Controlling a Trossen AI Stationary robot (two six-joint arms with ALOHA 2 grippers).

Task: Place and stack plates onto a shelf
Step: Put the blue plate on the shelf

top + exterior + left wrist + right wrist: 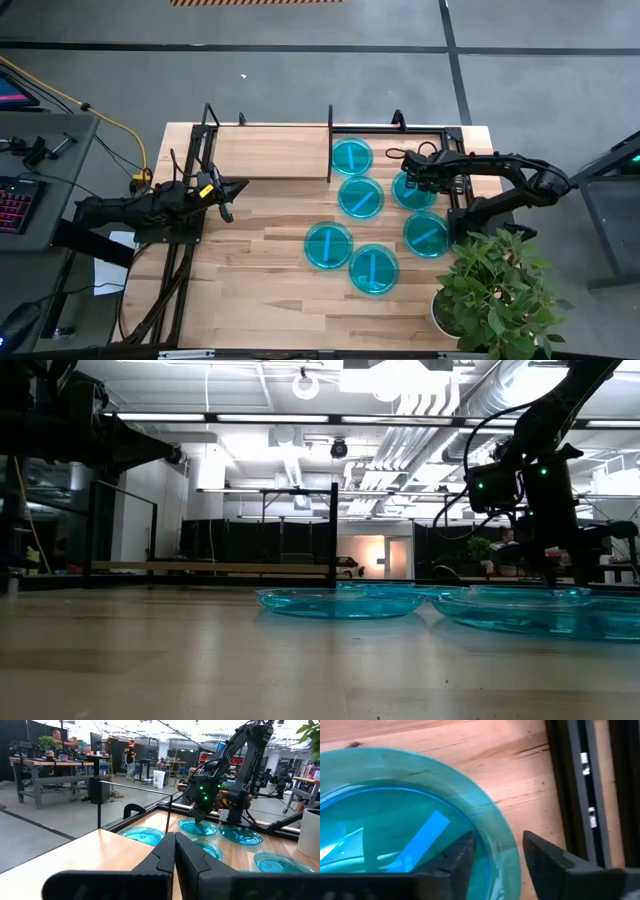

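No readable writing, brand or label is seen on any item. Six cyan-blue plates are seen from above: one plate (352, 156) lies on the table, just right of the shelf's black divider (330, 143), and nothing is carried by the wooden board. The other five lie on the table (250, 290) in a loose cluster: one (360, 197) just in front of the shelf, one (416, 190) to its right under the right arm, one (427, 234) nearer the potted plant (495, 295), and two (328, 245) (374, 268) towards the table's front. A paler straight stripe is shown across each face, and nothing is held in any of them. The right gripper (408, 180) is lowered at the rim of the plate (410, 825) beside the shelf's black frame; in the right wrist view its fingers (455, 855) are set narrowly apart astride that rim, one inside the plate and one outside, without being closed on it. The left gripper (226, 199) is held above the table's left side, in front of the shelf, with its fingers (165, 857) pressed together and nothing between them. A person is seen far back in the room in the left wrist view.
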